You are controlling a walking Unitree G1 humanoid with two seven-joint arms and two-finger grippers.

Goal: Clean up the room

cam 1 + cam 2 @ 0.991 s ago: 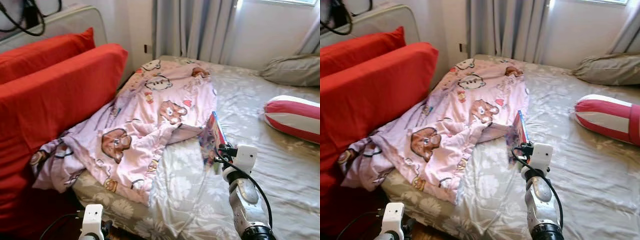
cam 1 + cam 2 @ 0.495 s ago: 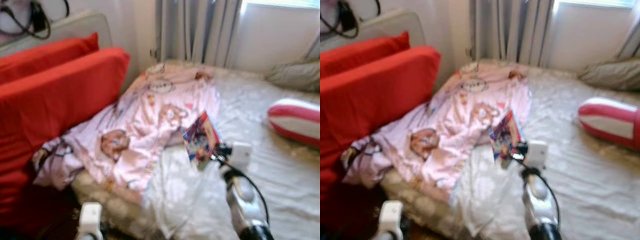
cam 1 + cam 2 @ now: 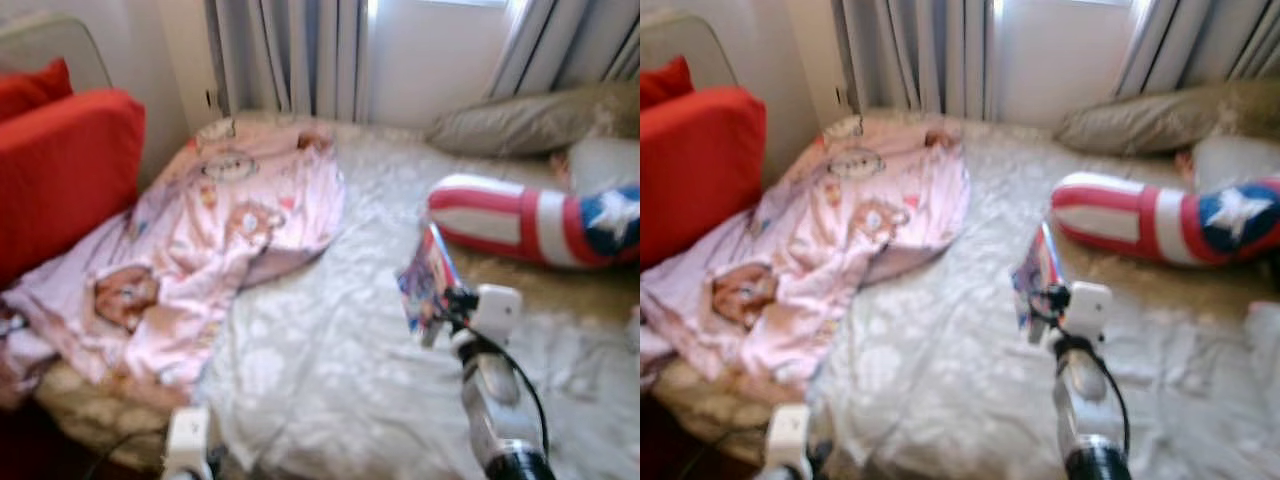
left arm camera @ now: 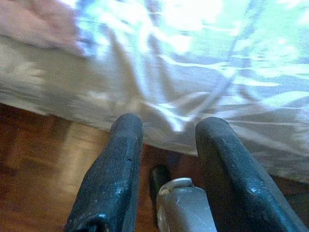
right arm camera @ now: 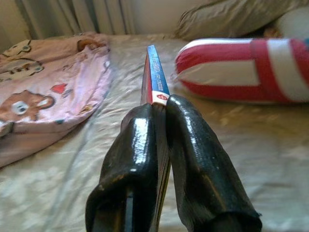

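Right wrist view: the right gripper (image 5: 161,108) has both black fingers clenched on a thin book (image 5: 153,79), which stands on edge between them with its blue spine up. In the left eye view the same book (image 3: 427,276) is held in the air over the grey floral bedsheet (image 3: 330,350), at about 3 o'clock from the middle of the picture, its colourful cover turned toward the robot's left. A red-and-white striped bolster with a blue star patch (image 3: 530,220) lies on the bed beyond the book, at about 2 o'clock, near it but not touching. A grey pillow (image 3: 520,120) rests behind the bolster, against the curtains (image 3: 290,55). A pink cartoon-print blanket (image 3: 200,250) lies crumpled over the bed's left part, at 9 to 10 o'clock, well apart from the book. A red cushion (image 3: 60,170) stands at the far left edge.

In the left wrist view the left gripper (image 4: 166,133) hangs low with its fingers spread apart and nothing between them, over a wooden floor (image 4: 38,159) beside the draped edge of the sheet.
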